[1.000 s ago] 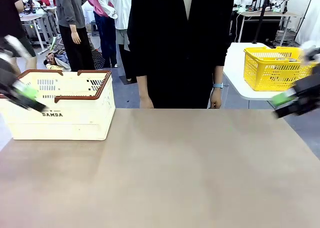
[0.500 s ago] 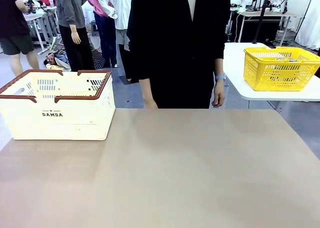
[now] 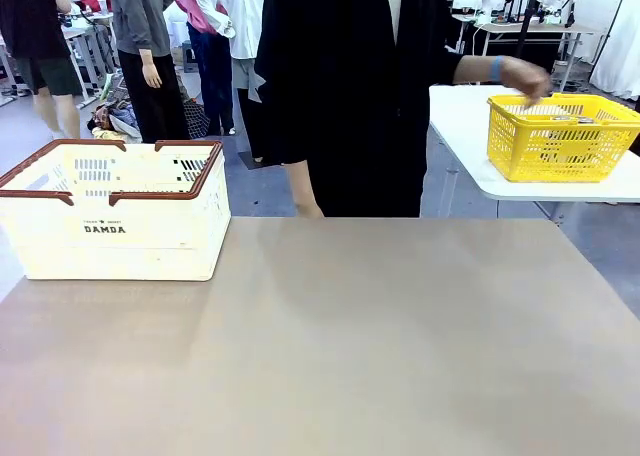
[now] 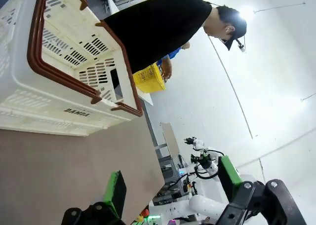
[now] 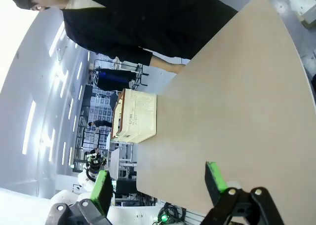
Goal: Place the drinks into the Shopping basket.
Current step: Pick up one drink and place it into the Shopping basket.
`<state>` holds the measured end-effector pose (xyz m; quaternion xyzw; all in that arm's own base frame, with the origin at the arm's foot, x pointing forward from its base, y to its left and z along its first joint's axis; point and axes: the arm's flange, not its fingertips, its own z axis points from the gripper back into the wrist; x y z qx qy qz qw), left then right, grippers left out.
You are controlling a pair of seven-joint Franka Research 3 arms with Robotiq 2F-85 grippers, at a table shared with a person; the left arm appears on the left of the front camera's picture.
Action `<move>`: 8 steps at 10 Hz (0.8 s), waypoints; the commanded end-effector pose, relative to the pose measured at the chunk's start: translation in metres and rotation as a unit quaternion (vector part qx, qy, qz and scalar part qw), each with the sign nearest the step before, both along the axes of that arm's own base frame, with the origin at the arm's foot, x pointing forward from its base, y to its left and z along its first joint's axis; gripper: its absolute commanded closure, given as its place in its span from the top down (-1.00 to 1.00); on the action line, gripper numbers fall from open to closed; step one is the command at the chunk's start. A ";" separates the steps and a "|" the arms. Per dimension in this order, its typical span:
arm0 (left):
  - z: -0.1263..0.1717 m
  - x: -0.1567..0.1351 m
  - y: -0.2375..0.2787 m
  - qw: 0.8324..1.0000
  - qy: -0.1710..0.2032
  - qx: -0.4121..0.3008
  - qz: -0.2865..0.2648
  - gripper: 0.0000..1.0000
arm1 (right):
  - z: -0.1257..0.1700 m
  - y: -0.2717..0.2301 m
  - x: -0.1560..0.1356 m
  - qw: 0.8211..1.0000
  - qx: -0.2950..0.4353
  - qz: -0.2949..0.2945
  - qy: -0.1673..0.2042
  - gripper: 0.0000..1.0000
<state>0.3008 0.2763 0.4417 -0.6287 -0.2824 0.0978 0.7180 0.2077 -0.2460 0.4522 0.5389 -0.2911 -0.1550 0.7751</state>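
so, the task is sitting at its opening step. the shopping basket is resting on the far left corner of the counter, its mouth facing up. across the counter, the person's hand is reaching over the rim of the yellow mesh basket on the white side counter. i am judging that the drinks are being fetched from there, though what is lying inside is too small to tell.

the left pincer is hanging released, its green pads spread wide and nothing between them. in its wrist view the shopping basket is looming near. the right pincer is likewise released and gripping nothing. it is hovering by the counter's edge, with the shopping basket well apart on the far side.

the next move is probably calling for patience: waiting until a can is standing on the counter or being offered, then closing on its body upright. the left arm is looking better placed for the drop.

the middle of the counter is offering broad, open room. the brown rim and handles are standing proud of the basket walls, so any carried can is needing to clear them before being lowered. the person's body is crowding the far edge.
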 end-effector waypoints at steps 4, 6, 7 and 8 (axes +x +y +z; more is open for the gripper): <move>0.002 -0.002 0.001 1.000 -0.005 0.005 -0.010 1.00 | 0.004 -0.002 -0.002 1.000 0.000 0.001 -0.015 1.00; 0.002 -0.002 0.001 1.000 -0.005 0.005 -0.010 1.00 | 0.004 -0.002 -0.002 1.000 0.000 0.001 -0.015 1.00; 0.002 -0.002 0.001 1.000 -0.005 0.005 -0.010 1.00 | 0.004 -0.002 -0.002 1.000 0.000 0.001 -0.015 1.00; 0.002 -0.002 0.001 1.000 -0.005 0.005 -0.010 1.00 | 0.004 -0.002 -0.002 1.000 0.000 0.001 -0.015 1.00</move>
